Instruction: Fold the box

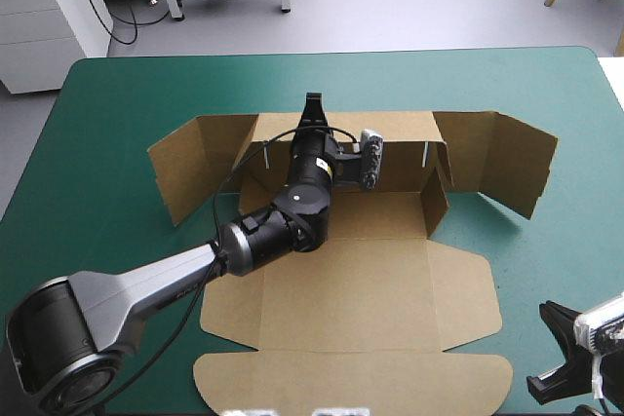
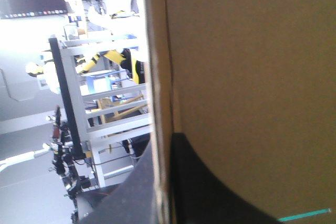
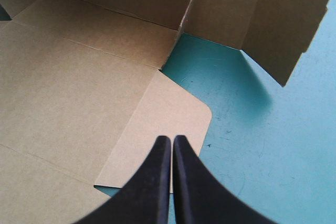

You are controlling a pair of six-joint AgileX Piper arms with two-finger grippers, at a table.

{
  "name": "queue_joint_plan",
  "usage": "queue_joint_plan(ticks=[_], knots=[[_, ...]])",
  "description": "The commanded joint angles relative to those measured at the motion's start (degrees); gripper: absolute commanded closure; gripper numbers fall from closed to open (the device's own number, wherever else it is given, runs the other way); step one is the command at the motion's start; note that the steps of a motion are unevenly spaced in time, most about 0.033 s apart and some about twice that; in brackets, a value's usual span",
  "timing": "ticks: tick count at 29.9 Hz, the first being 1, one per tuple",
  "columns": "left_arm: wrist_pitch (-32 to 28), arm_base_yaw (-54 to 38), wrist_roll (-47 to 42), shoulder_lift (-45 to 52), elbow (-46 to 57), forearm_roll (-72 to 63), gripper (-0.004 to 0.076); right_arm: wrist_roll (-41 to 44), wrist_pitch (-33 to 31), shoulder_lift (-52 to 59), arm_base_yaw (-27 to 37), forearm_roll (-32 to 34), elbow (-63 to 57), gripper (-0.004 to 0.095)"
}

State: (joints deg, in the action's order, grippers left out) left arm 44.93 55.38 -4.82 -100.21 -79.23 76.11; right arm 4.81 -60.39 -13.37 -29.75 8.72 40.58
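Box (image 1: 361, 280): middle of the table (image 1: 107, 104), an open brown sheet, partly set up. The base and lid panels lie flat. The rounded tuck flap (image 1: 351, 377) reaches toward the near edge.

Far wall (image 1: 400, 138): raised, on the side toward the table's far edge. A long wing stands up at each end of it. The left wing (image 1: 195, 168) angles toward the left edge and the right wing (image 1: 502, 158) toward the right edge. The side flap (image 1: 463, 294) with rounded corners lies flat on the teal-green cover.

Left pincer (image 1: 312, 106): the arm comes in from the near left corner and reaches across the box. The pincer is on the top edge of the far wall, left of its middle. In the wrist view the board's edge runs between the two black fingers (image 2: 220, 198), one on each face, so the pincer is clamped on the wall.

Right pincer (image 3: 171, 140): the fingers are together, their tips meeting in a point with nothing between them. It sits by the near right corner of the table, off the box, and is aimed at the side flap's rounded corner. It does not touch the board.
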Motion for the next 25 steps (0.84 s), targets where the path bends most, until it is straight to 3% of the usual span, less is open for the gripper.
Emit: queue_joint_plan(ticks=[1, 10, 14, 18, 22, 25], knots=[[2.5, 3.0, -7.1, 5.5, 2.9, 10.8, 0.0734, -0.1, 4.1, -0.7, 0.4, 0.8, 1.2, 0.0912], [7.4, 5.0, -14.9, 7.9, 10.7, 17.3, 0.0734, 0.3, 5.2, -0.7, 0.4, 1.0, 1.2, 0.0911], [7.7, 5.0, -16.5, 7.8, 10.7, 15.8, 0.0734, 7.6, 6.5, -0.7, 0.4, 2.5, 1.2, 0.0825], [8.0, 5.0, -16.5, 7.8, 10.7, 15.8, 0.0734, 10.1, 6.6, -2.0, 0.4, 6.1, 1.2, 0.0549], [8.7, 5.0, -16.5, 7.8, 10.7, 15.8, 0.0734, 11.9, 7.4, -6.3, 0.4, 7.4, 1.5, 0.0126], [8.7, 5.0, -16.5, 7.8, 10.7, 15.8, 0.0734, 14.9, 10.7, -11.0, 0.4, 9.8, 2.7, -0.0010]])
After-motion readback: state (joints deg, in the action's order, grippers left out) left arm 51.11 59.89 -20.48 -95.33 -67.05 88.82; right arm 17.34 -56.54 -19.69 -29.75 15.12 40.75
